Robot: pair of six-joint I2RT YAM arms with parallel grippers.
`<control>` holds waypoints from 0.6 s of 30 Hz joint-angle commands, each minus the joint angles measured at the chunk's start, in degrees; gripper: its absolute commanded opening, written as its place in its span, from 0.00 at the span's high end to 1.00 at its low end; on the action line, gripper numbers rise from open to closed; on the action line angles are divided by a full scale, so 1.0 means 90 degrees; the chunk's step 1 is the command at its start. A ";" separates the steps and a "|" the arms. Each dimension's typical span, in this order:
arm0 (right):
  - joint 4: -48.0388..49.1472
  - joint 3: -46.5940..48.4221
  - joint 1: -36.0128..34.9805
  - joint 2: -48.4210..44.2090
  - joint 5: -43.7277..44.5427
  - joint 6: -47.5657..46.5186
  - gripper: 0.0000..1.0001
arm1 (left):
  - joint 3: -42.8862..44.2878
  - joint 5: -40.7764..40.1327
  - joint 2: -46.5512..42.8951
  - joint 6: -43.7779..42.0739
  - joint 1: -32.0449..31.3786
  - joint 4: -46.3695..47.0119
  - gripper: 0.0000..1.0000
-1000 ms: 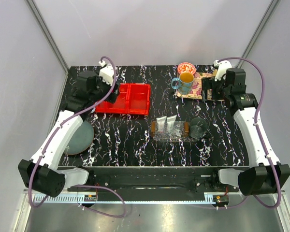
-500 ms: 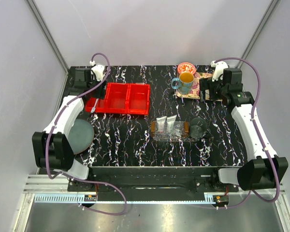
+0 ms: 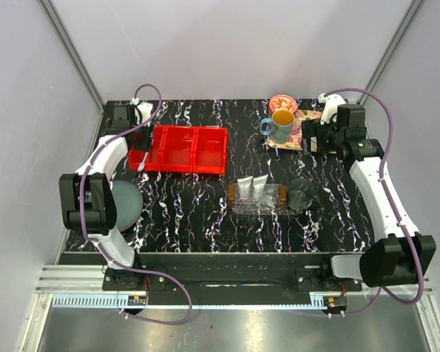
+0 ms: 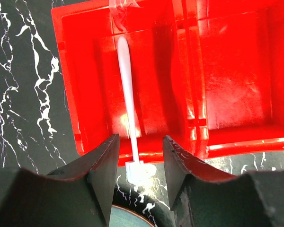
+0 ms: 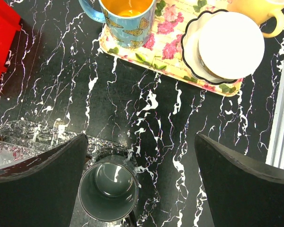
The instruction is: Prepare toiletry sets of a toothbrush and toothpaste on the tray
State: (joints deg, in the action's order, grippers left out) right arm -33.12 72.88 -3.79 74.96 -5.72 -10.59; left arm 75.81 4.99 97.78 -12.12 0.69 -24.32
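as bin (image 4: pixel 66 85) holds toothbrush (image 4: pixel 127 90), tray (image 3: pixel 281 196) holds toothpaste (image 3: pixel 253 188)

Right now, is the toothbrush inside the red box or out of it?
Mostly in. The toothbrush lies in the red bin, with one end poking over its wall toward the left gripper.

Item counts
1 toothbrush (image 4: pixel 128 99), 2 toothpaste tubes (image 3: pixel 247 187), 1 clear tray (image 3: pixel 283 195), 3 red bins (image 3: pixel 209 147), 1 floral tray (image 5: pixel 168 52), 1 grey cup (image 5: pixel 107 189).
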 commanded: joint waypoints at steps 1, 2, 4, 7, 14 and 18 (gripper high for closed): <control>0.0331 -0.0041 0.0031 0.0001 -0.0166 -0.0073 0.00 | 0.0453 -0.0261 0.0288 -0.0079 0.0060 0.0260 0.56; 0.0341 -0.0070 0.0031 0.0001 -0.0166 -0.0073 0.00 | 0.0483 -0.0310 0.0346 -0.0060 0.0060 0.0251 0.57; 0.0341 -0.0100 0.0040 0.0001 -0.0166 -0.0073 0.00 | 0.0560 -0.0379 0.0512 -0.0069 0.0060 0.0251 0.57; 0.0350 -0.0139 0.0031 -0.0008 -0.0156 -0.0093 0.00 | 0.0648 -0.0477 0.0727 -0.0069 0.0070 0.0231 0.58; 0.0380 -0.0236 0.0031 -0.0038 -0.0127 -0.0142 0.00 | 0.0668 -0.0545 0.1040 -0.0108 0.0099 0.0211 0.59; 0.0380 -0.0256 0.0040 -0.0028 -0.0136 -0.0142 0.00 | 0.0688 -0.0545 0.1177 -0.0138 0.0099 0.0182 0.60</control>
State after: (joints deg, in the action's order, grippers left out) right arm -32.29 70.78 -3.79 75.00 -5.74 -10.94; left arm 79.48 1.45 107.57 -12.47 1.10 -24.29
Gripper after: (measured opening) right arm 0.994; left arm 0.405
